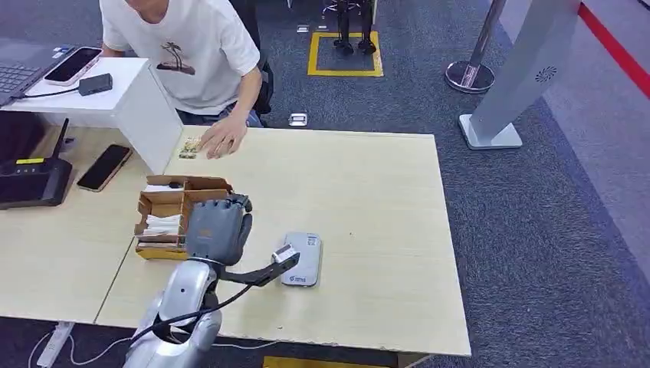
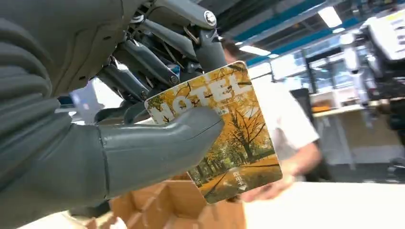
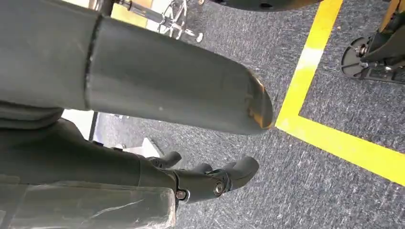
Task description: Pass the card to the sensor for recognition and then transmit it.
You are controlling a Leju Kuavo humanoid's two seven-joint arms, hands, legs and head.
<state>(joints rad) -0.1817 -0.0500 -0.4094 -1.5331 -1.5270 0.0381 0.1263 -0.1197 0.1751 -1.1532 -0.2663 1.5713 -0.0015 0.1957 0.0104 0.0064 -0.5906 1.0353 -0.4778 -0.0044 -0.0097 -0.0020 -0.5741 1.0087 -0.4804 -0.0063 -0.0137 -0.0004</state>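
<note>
Up close, hotel card point(image 2: 224, 133) pinched between thumb and dark fingers of left hand point(image 1: 218, 228), raised over cardboard box point(image 1: 172, 215) just left of grey sensor point(image 1: 303, 259) on wooden table point(image 1: 368, 207). Right hand point(image 3: 157, 100) empty over carpet, fingers loosely curled apart. Person's hand point(image 1: 222, 139) resting at table's far edge.

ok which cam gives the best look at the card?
Left wrist view: the card sits close up, pinched between the left hand's thumb and fingers, with HOTEL lettering and a yellow tree print readable. In the head view the hand's back faces the camera, hiding the card. Right wrist view looks at carpet.
</note>
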